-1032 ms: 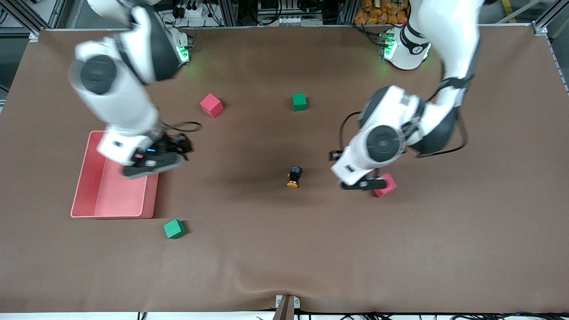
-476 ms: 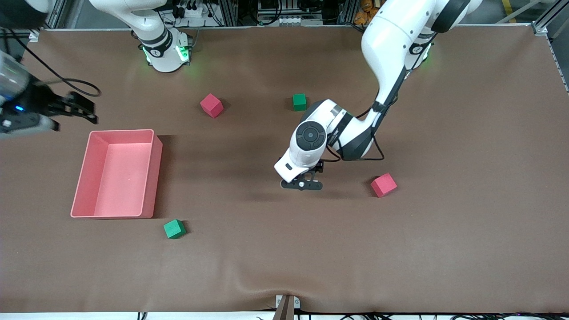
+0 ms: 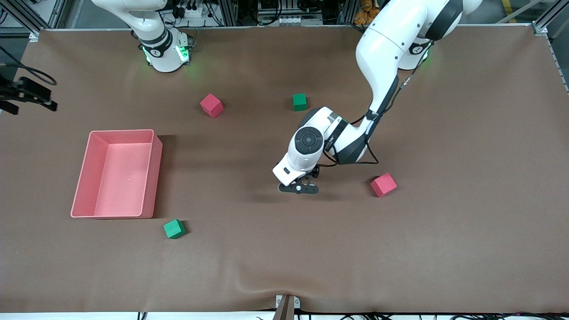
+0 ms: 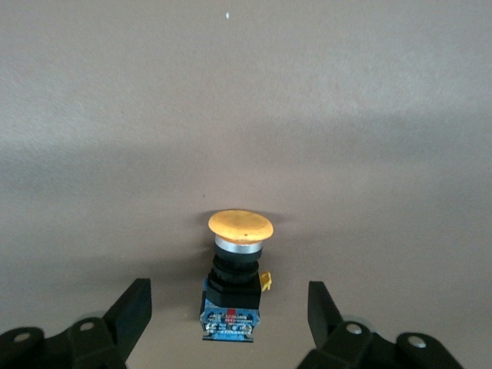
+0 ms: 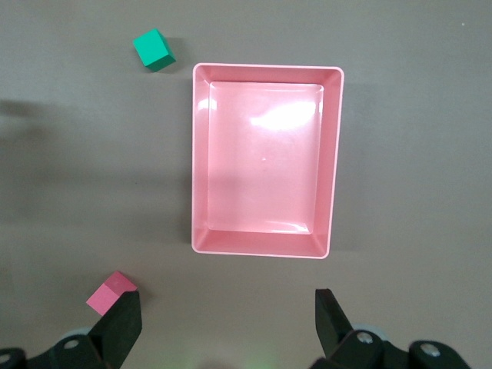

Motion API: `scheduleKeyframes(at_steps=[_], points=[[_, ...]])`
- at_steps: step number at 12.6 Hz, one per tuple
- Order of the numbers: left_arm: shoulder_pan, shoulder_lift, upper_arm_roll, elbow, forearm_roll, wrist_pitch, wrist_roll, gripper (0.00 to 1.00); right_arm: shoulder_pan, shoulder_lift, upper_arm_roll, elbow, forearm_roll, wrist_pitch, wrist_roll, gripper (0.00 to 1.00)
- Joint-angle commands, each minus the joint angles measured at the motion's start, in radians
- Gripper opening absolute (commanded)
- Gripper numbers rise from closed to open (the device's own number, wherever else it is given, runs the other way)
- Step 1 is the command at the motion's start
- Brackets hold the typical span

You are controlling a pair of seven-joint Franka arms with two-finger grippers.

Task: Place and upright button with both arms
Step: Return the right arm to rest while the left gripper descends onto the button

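The button (image 4: 233, 286) lies on its side between the left gripper's (image 4: 229, 307) spread, untouching fingers (image 4: 132, 309).

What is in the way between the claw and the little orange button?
Nothing visible. The left claw hangs right over the button, open, with one finger on each side of it and only bare table around. The cubes sit well away. The right claw waits up high at its end of the table.
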Motion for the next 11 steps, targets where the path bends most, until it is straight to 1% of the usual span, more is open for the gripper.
scheduleKeyframes(at_steps=[1,2,3,4,5,6,7,8,9,10,11], points=[[-0.027,0.026,0.01,0.021,0.004,0.001,0.002,0.83,-0.005,-0.007,0.021,0.041,-0.003,-0.027,0.023,1.0],[-0.027,0.027,0.01,0.018,0.005,0.001,0.003,0.83,-0.002,-0.002,0.022,0.069,-0.027,-0.051,0.035,1.0],[-0.027,0.033,0.009,0.017,0.005,0.001,0.003,0.82,0.013,0.008,0.033,0.116,-0.077,-0.074,0.07,1.0],[-0.027,0.033,0.01,0.016,0.007,-0.001,0.003,0.81,0.045,0.042,0.047,0.183,-0.133,-0.128,0.116,1.0],[-0.027,0.033,0.009,0.01,0.029,-0.005,0.003,0.79,0.057,0.056,0.047,0.213,-0.139,-0.168,0.15,1.0],[-0.025,0.033,0.009,0.007,0.063,-0.013,0.003,0.78,0.053,0.057,0.048,0.203,-0.133,-0.158,0.139,1.0],[-0.025,0.033,0.009,0.005,0.071,-0.022,0.003,0.77,0.047,0.056,0.047,0.196,-0.124,-0.151,0.138,1.0],[-0.027,0.035,0.009,0.004,0.071,-0.022,0.003,0.73,0.033,0.05,0.042,0.184,-0.083,-0.144,0.136,1.0],[-0.027,0.035,0.009,0.002,0.071,-0.024,0.002,0.65,-0.007,0.048,0.042,0.151,-0.042,-0.121,0.133,1.0],[-0.027,0.036,0.007,0.001,0.071,-0.025,0.002,0.61,-0.027,0.036,0.042,0.117,-0.003,-0.095,0.101,1.0],[-0.028,0.036,0.007,0.001,0.07,-0.029,0.002,0.6,-0.024,0.025,0.044,0.112,0.003,-0.085,0.074,1.0]])
